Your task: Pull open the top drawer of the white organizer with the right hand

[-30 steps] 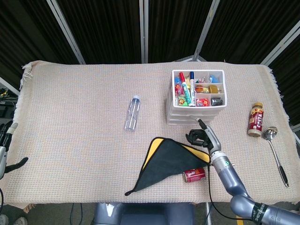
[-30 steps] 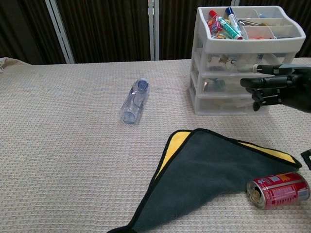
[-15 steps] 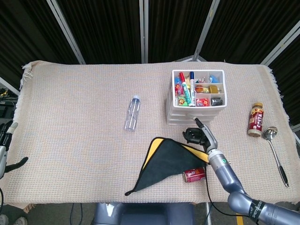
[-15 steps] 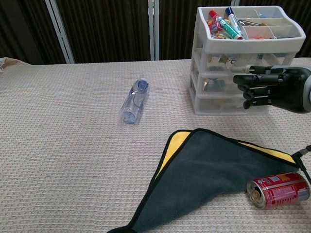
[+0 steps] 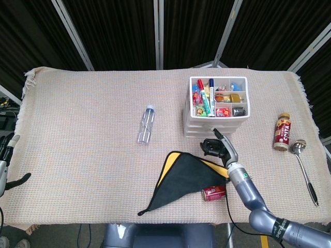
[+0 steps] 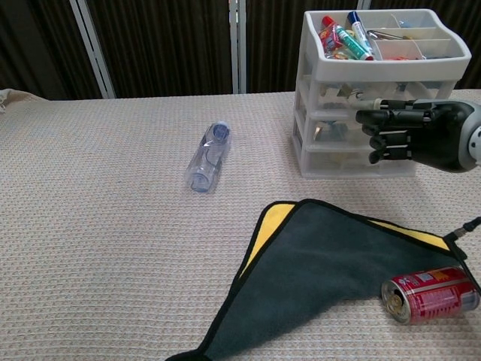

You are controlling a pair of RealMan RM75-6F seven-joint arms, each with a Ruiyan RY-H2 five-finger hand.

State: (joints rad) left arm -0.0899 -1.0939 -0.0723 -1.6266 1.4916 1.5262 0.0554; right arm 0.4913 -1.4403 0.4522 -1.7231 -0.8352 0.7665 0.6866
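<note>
right hand: the black hand (image 6: 409, 135) sits right in front of the organizer, fingers (image 6: 379, 137) curled in toward the drawer fronts with one stretched out along the top drawer. nothing in it as far as I can see, and honestly can't tell if it's touching the drawer or just off it

left hand: only a dark bit (image 5: 6, 165) at the far left edge in the head view, way off from the organizer, can't tell how it's set

organizer: white (image 5: 216, 106), standing toward the back right of the tabletop (image 5: 77, 134), open tray on top full of markers and small stuff

top drawer: (image 6: 342, 92) looks pushed in, flush with the ones below it

cloth: black with a yellow edge (image 6: 323, 263), lying just in front of the organizer

can: red (image 6: 430, 293), on its side, in front of the organizer at the cloth's right corner

bottle: clear (image 5: 146, 124), lying down, left of the organizer

brown bottle: (image 5: 282, 132) lying on its side, right of the organizer

spoon: (image 5: 304, 168) just right of the brown bottle
</note>
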